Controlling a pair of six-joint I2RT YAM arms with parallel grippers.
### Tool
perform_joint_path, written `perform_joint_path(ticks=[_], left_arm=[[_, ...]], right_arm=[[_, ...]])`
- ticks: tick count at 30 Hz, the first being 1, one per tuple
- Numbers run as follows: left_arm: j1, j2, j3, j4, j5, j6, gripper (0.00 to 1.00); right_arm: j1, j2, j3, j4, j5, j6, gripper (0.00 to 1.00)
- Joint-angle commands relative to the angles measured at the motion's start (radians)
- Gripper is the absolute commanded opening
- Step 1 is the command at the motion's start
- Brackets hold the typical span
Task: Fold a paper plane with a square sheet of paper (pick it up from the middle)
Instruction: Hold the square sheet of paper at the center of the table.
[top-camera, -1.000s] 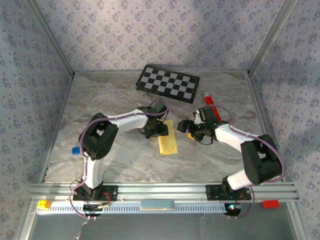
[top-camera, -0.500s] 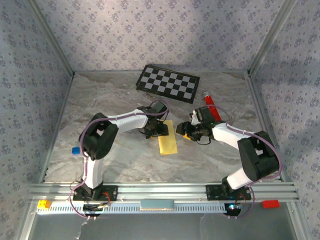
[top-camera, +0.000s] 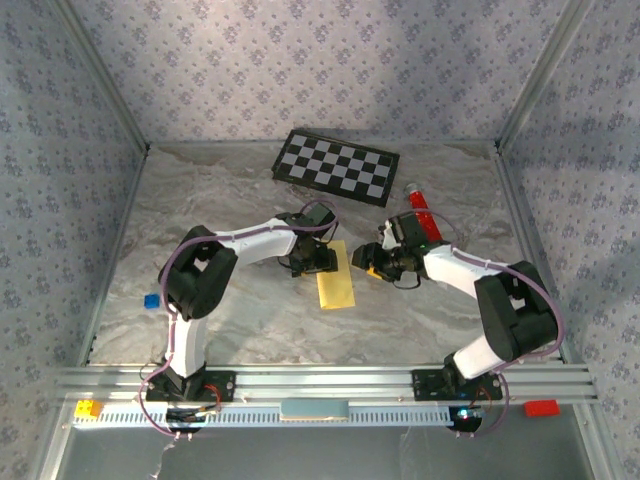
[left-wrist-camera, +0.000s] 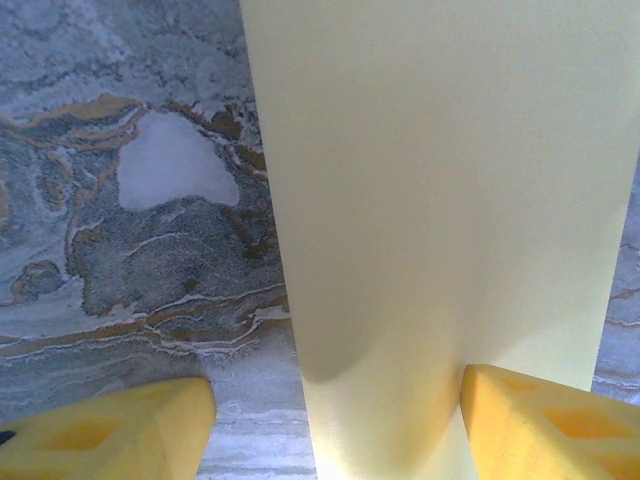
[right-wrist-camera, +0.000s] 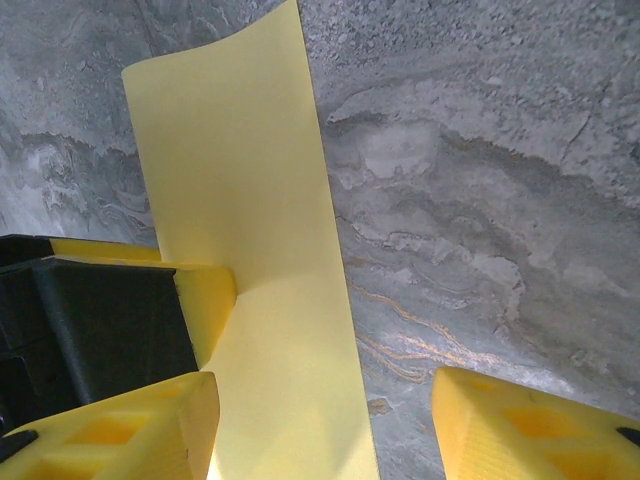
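The square sheet of paper (top-camera: 337, 285) lies flat on the marble table as a narrow pale-yellow folded strip. My left gripper (top-camera: 320, 262) is down at the strip's upper left edge. In the left wrist view the paper (left-wrist-camera: 440, 200) runs between the open jaws of the left gripper (left-wrist-camera: 335, 435), and the right finger (left-wrist-camera: 550, 420) rests on it. My right gripper (top-camera: 367, 260) stands just right of the strip. In the right wrist view the right gripper (right-wrist-camera: 320, 430) is open astride the right edge of the paper (right-wrist-camera: 240, 200), and a left-gripper finger (right-wrist-camera: 208, 295) presses on the sheet.
A black-and-white checkerboard panel (top-camera: 337, 166) lies at the back. A red tube (top-camera: 418, 205) sits behind the right gripper. A small blue block (top-camera: 151, 300) is at the left, with yellow (top-camera: 88, 408) and red (top-camera: 541, 407) blocks on the front rail.
My right gripper has moved a little left up to the paper's right edge and its jaws have narrowed. The left arm and the paper have stayed put.
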Motion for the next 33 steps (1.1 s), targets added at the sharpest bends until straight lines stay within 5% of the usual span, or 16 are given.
perform_joint_path(ticks=[1,11,22,33], left_arm=[[-0.012,0.102,-0.027,0.104,0.018,0.010,0.68],[-0.011,0.108,-0.031,0.107,0.021,-0.002,0.68],[-0.012,0.109,-0.033,0.107,0.025,0.000,0.68],[-0.012,0.109,-0.044,0.115,0.023,-0.005,0.68]], right_arm=[[0.002,0.015,0.031,-0.028,-0.002,-0.009,0.60],[0.008,0.027,0.033,-0.020,-0.013,-0.009,0.54],[0.043,0.124,0.095,0.000,-0.076,-0.019,0.02],[0.071,0.254,0.194,-0.009,-0.105,-0.026,0.00]])
